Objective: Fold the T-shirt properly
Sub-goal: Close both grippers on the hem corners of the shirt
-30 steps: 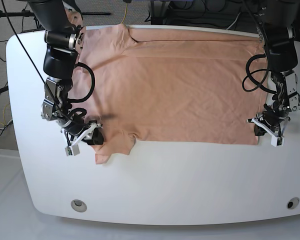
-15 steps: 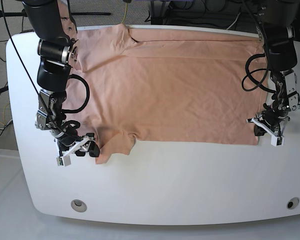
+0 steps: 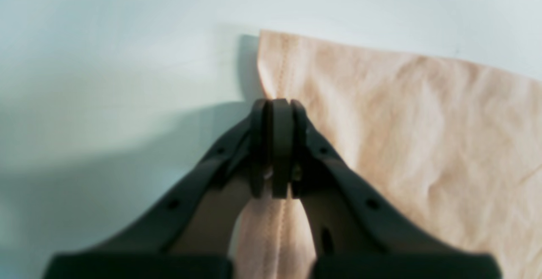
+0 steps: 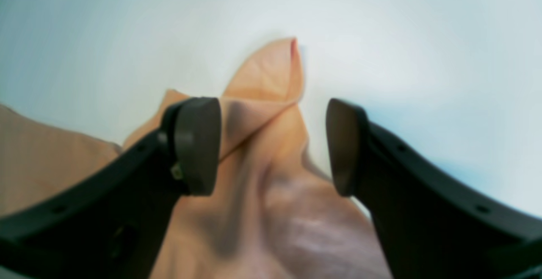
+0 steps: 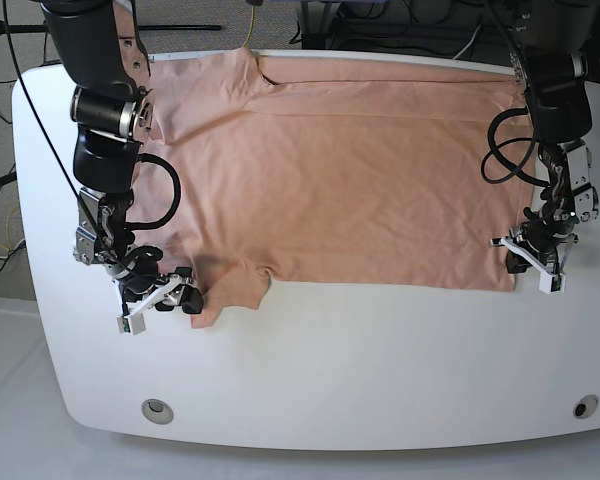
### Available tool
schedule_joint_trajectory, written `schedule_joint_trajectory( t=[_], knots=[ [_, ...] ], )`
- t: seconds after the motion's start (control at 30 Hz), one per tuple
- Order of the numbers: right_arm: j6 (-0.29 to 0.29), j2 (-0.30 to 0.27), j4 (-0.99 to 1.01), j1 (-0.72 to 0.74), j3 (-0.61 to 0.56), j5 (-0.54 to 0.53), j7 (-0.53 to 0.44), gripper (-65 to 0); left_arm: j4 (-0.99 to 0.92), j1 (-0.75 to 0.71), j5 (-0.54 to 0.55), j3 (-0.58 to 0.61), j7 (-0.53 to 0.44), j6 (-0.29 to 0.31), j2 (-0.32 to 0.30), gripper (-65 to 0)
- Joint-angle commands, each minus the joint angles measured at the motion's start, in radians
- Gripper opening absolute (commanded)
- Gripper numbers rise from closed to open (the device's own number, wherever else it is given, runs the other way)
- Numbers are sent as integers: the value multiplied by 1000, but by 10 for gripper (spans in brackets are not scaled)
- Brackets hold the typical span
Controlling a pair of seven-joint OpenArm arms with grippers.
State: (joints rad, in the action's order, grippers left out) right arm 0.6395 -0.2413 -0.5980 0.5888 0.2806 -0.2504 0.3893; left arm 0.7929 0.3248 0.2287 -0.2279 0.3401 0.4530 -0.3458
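I am keeping my left gripper [image 3: 279,152] clamped on the T-shirt [image 5: 340,180] hem corner while my right gripper [image 4: 273,145], jaws apart, is straddling the sleeve tip at the shirt's opposite end.

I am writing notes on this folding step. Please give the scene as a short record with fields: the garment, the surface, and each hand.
garment: T-shirt, peach, spread flat, wrinkled
surface: white table
left hand: shut on the T-shirt hem, at the corner near the table's front edge
right hand: open, jaws astride the sleeve tip, not gripping it
sleeve tip: folded over, lying on the table
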Motion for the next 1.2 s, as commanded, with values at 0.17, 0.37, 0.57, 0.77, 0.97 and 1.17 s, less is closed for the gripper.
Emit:
schedule_joint_trajectory(
  t=[0.17, 0.37, 0.57, 0.77, 0.97, 1.17],
  knots=[
    [-114, -16, -41, 14, 4, 16, -1, -260, 6, 12, -33, 2, 37, 2, -6, -650],
    [-85, -14, -19, 7, 1, 48, -20, -262, 8, 8, -34, 2, 36, 2, -6, -650],
    [-40, -9, -4, -5, -2, 66, -37, -284, 11, 7, -29, 2, 39, 3, -7, -650],
    [18, 0, 7, -9, -8, 35, -40, -355, 10, 6, -29, -2, 40, 3, -10, -650],
    [22, 7, 15, -7, -28, 3, -44, -430, 8, 5, -23, -2, 39, 6, -13, -650],
    [8, 6, 21, -3, -58, -24, -49, -476, 11, 5, -19, -2, 35, 6, -13, -650]
  ],
)
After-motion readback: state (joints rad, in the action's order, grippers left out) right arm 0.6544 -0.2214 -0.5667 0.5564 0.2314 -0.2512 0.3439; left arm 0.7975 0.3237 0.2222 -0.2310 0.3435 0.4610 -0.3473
